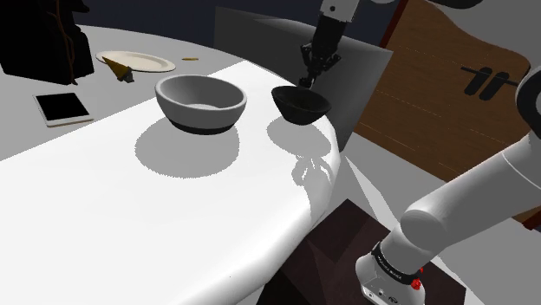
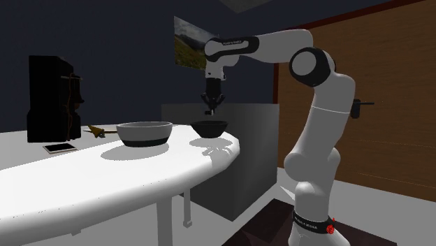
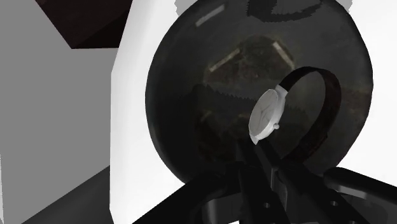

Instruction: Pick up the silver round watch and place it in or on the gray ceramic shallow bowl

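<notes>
The black gripper [image 3: 257,156] is drawn narrow, its two fingers pinched on the lower edge of a round watch [image 3: 266,116], whose pale silver face stands on edge with the dark strap looped out behind it. Gripping at the case rather than the limp strap likely keeps the piece from swinging. The watch hangs directly over the hollow of a dark bowl [image 3: 191,95], glossy and shallow, which sits near the far right rim of the white table [image 1: 173,217] in the shoulder view. The gripper [image 1: 310,76] points straight down just above the bowl's [image 1: 303,106] middle, a pose that lets the watch drop cleanly inside once released. The placing step looks close to done; only a short lowering and an opening of the fingers appear to remain. To the shoulder view's left, near but apart, stands a larger pale grey bowl [image 1: 201,104]; farther left lies a plate [image 1: 139,61]. The white arm [image 2: 314,112] arches in from the stand.
</notes>
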{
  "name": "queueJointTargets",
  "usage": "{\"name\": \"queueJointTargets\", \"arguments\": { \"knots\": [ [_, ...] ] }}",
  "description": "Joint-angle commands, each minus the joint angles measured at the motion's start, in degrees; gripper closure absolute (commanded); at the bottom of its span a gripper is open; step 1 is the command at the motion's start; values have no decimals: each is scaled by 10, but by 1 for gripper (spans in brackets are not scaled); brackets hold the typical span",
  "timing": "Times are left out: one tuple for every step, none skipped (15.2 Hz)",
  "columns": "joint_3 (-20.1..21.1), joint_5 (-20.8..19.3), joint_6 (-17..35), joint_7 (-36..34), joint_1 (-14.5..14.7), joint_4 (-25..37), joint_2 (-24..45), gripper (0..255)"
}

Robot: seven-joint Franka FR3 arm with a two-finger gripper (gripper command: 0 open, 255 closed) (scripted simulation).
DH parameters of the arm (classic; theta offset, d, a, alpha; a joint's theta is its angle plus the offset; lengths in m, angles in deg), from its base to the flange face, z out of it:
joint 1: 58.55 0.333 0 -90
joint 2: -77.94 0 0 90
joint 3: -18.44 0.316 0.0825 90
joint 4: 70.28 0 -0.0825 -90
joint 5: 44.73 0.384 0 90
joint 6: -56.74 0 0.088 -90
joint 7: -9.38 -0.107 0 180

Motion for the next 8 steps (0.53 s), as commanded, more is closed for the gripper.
{"name": "queueJointTargets", "arguments": {
  "knots": [
    [-1,1,18,3,0,-23,-6,255],
    [-1,1,26,3,0,-34,-8,255],
    [-1,2,34,4,0,-44,-10,255],
    [-1,2,43,5,0,-55,-13,255],
    [-1,2,43,5,0,-55,-13,255],
    [-1,2,43,5,0,-55,-13,255],
    [-1,2,43,5,0,-55,-13,255],
    [-1,2,43,5,0,-55,-13,255]
  ]
}}
